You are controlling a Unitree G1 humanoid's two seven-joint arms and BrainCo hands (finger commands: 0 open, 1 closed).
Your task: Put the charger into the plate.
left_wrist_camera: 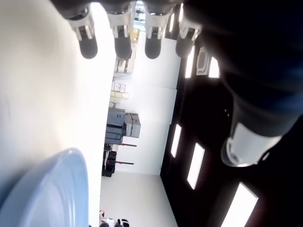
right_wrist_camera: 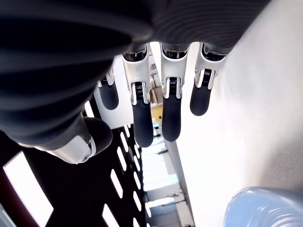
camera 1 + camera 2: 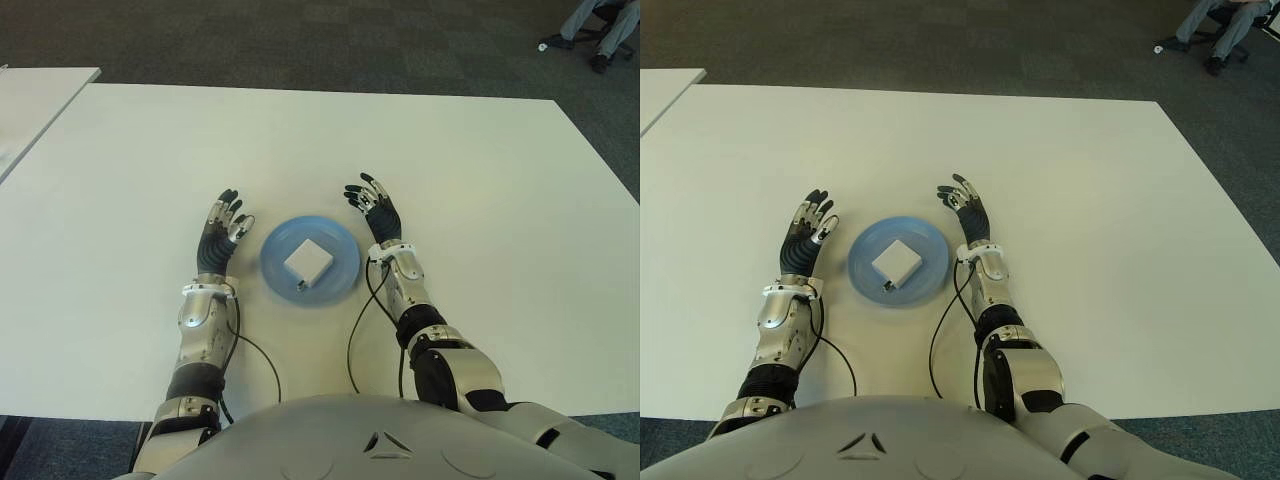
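Note:
A white square charger (image 3: 307, 263) lies inside the round blue plate (image 3: 345, 247) near the table's middle, with its dark plug end toward me. My left hand (image 3: 222, 228) shows just left of the plate, fingers spread and holding nothing. Just right of the plate is my right hand (image 3: 373, 207), fingers also spread and empty. The plate's rim (image 1: 57, 189) appears in the left wrist view, and the plate's rim (image 2: 265, 208) shows in the right wrist view below straight fingers (image 2: 142, 113).
The white table (image 3: 480, 200) stretches wide around the plate. A second white table (image 3: 30, 100) stands at the far left. A seated person's legs (image 3: 600, 25) and chair show at the far right on the dark carpet.

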